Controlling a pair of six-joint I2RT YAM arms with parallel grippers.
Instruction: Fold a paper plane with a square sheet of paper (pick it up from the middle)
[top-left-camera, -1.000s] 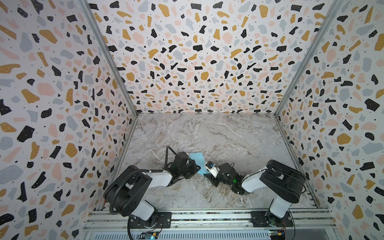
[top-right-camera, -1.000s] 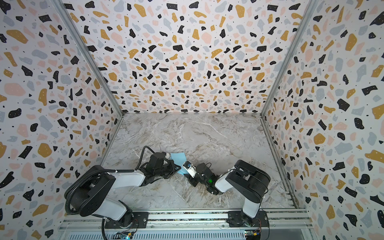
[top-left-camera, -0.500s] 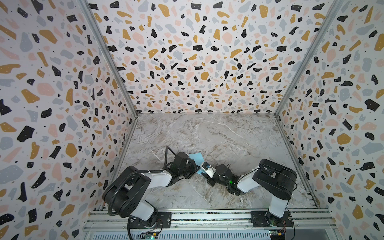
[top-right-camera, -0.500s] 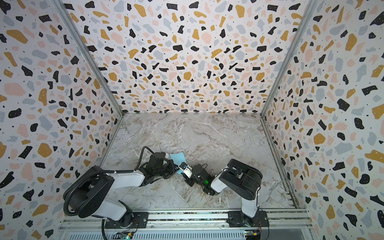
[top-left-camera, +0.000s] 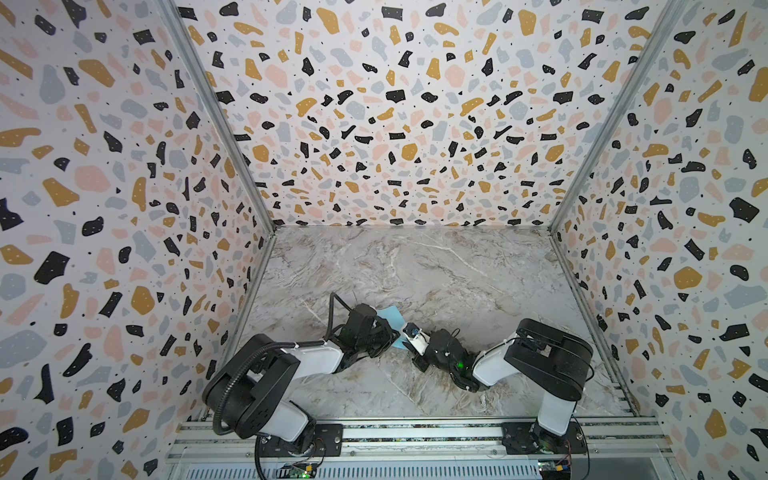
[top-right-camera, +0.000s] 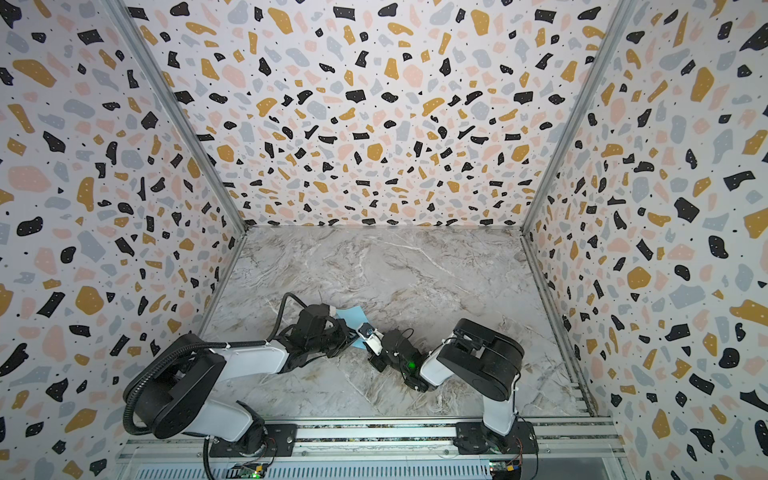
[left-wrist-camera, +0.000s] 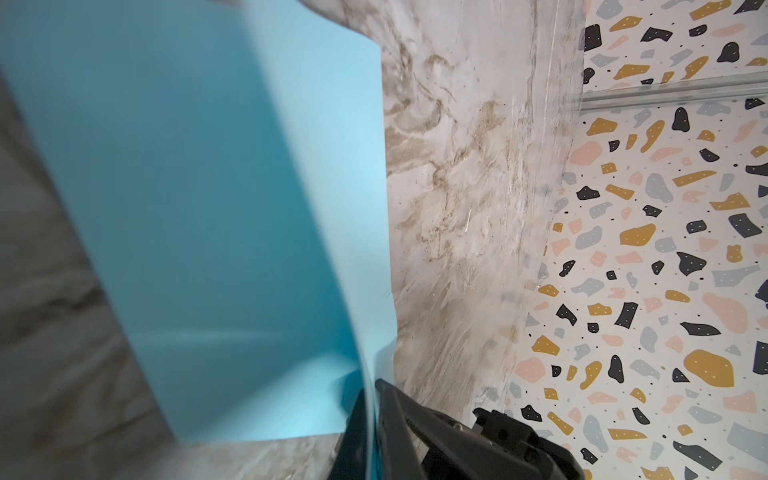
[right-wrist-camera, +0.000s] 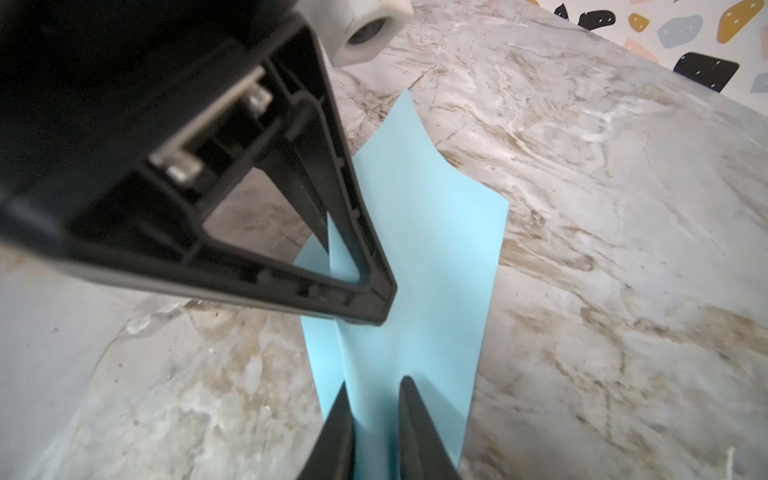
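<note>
Square sheet of paper (top-left-camera: 394, 316) (top-right-camera: 352, 316) is being held bowed over the front-middle part of the marble tabletop (top-left-camera: 436, 270). One edge of the sheet (left-wrist-camera: 208, 199) is being clamped by the left gripper (left-wrist-camera: 371, 432), its fingers (left-wrist-camera: 401, 422) clenched on the paper. A raised ridge of the sheet (right-wrist-camera: 440, 249) is being straddled by the right gripper (right-wrist-camera: 376, 436). Its fingers (right-wrist-camera: 415, 419) are being kept narrowly apart, and a pinch cannot be confirmed.

Grey-veined marble tabletop (top-left-camera: 436, 270), terrazzo-speckled walls (top-left-camera: 395, 104) on three sides, aluminium rail (top-left-camera: 415, 434) along the front edge.
</note>
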